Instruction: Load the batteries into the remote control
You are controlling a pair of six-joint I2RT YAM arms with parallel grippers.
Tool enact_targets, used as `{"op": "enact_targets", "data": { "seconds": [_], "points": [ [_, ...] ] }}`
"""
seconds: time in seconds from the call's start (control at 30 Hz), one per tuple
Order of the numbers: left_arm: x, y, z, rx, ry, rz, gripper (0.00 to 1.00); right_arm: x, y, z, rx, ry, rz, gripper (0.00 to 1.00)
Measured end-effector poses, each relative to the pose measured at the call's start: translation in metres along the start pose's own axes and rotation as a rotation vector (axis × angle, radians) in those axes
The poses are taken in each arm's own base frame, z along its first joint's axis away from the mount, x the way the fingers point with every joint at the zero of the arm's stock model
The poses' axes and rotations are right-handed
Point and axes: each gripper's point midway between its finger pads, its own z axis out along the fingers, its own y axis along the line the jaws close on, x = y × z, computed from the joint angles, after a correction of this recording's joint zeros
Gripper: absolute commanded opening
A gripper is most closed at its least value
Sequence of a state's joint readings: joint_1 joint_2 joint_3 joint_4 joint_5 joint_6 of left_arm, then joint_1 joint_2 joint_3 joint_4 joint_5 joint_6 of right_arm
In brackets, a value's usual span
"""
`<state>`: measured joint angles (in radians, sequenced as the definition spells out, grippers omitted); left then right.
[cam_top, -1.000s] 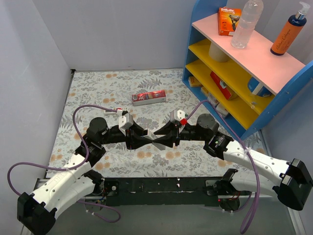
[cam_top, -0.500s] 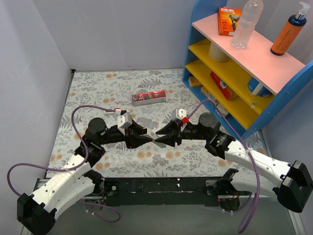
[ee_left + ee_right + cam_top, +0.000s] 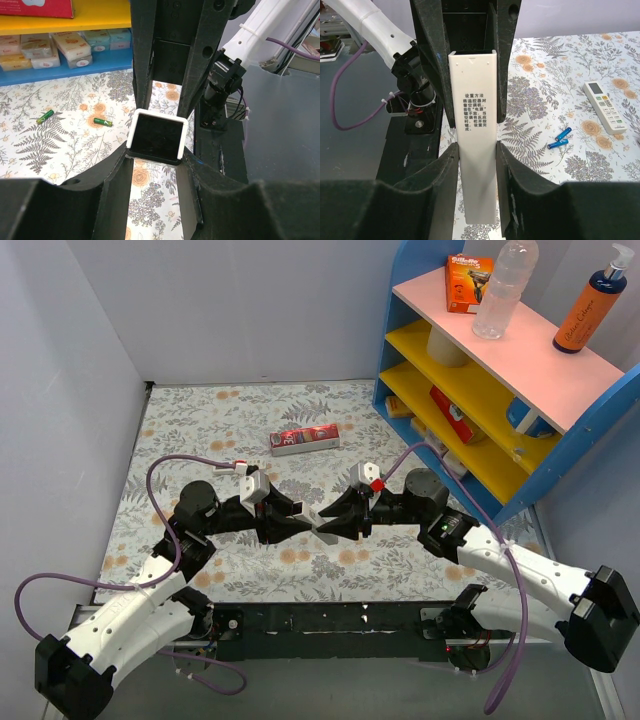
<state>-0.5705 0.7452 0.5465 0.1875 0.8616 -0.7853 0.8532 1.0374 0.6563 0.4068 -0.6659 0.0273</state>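
Observation:
The remote control (image 3: 472, 125) is a slim white bar held off the table between both arms, its printed back facing the right wrist camera. My right gripper (image 3: 477, 150) is shut on its near half. My left gripper (image 3: 156, 155) is shut on its other end, seen end-on as a white-rimmed dark rectangle (image 3: 157, 137). In the top view the grippers (image 3: 305, 523) (image 3: 327, 519) meet tip to tip mid-table. Two green batteries (image 3: 45, 116) (image 3: 102, 121) and two blue batteries (image 3: 563, 133) (image 3: 556, 144) lie loose on the floral cloth.
A second white remote with buttons (image 3: 604, 106) lies on the cloth beyond the blue batteries. A red carton (image 3: 305, 439) lies behind the grippers. The blue shelf unit (image 3: 500, 390) with boxes and bottles stands at the right, and grey walls close the left and back.
The two grippers have barely moved. Both grips look unchanged.

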Motion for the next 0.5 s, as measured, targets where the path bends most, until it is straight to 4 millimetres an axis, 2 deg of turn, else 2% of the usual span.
{"op": "enact_targets", "data": {
  "seconds": [0.2,0.5],
  "points": [
    [0.0013,-0.0006,-0.0001,0.003,0.002,-0.006,0.0,0.002,0.001,0.0006,-0.011,0.005,0.005,0.19],
    [0.0076,0.0045,-0.0031,-0.048,-0.02,-0.028,0.0,0.0097,0.0001,0.0018,-0.021,0.026,0.017,0.18]
  ]
}}
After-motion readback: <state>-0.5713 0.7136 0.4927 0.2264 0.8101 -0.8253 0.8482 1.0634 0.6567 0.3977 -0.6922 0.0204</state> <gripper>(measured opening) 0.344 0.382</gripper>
